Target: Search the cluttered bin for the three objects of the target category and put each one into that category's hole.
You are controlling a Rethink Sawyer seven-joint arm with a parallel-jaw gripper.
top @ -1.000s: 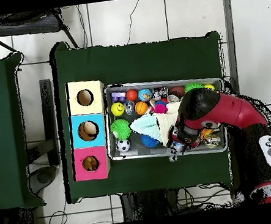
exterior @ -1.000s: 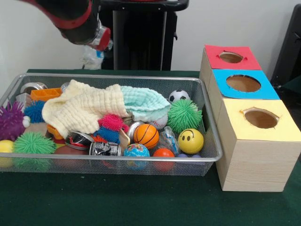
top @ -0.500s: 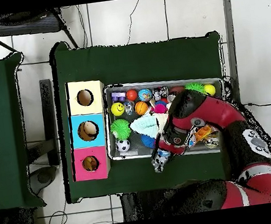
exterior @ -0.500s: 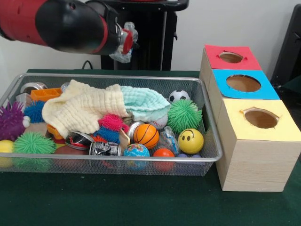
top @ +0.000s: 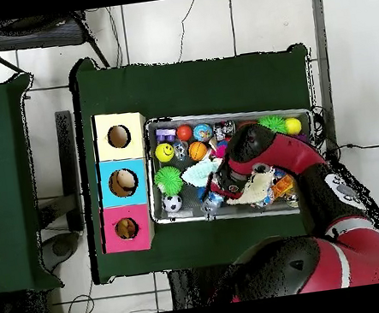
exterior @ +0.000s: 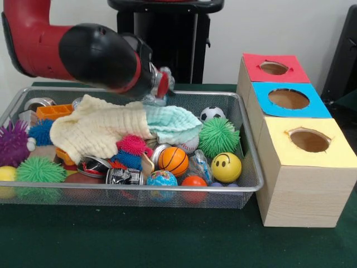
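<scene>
A wire mesh bin holds a jumble of balls, spiky toys, crushed cans and two cloths. My gripper hangs over the bin's back rim, just above the mint cloth. It is open and empty; the fingers themselves are hidden. From overhead the gripper sits at the bin's robot-side edge. Three wooden boxes stand beside the bin, with a red-topped hole, a blue-topped hole and a yellow-topped hole.
A cream cloth covers much of the bin's middle. Around it lie a basketball, a smiley ball, a green spiky ball, a soccer ball and a crushed can. My arm spans the bin's left half.
The arm has swung from high at the back left toward the bin's middle and come down, its gripper open and empty, to just above the back rim.
</scene>
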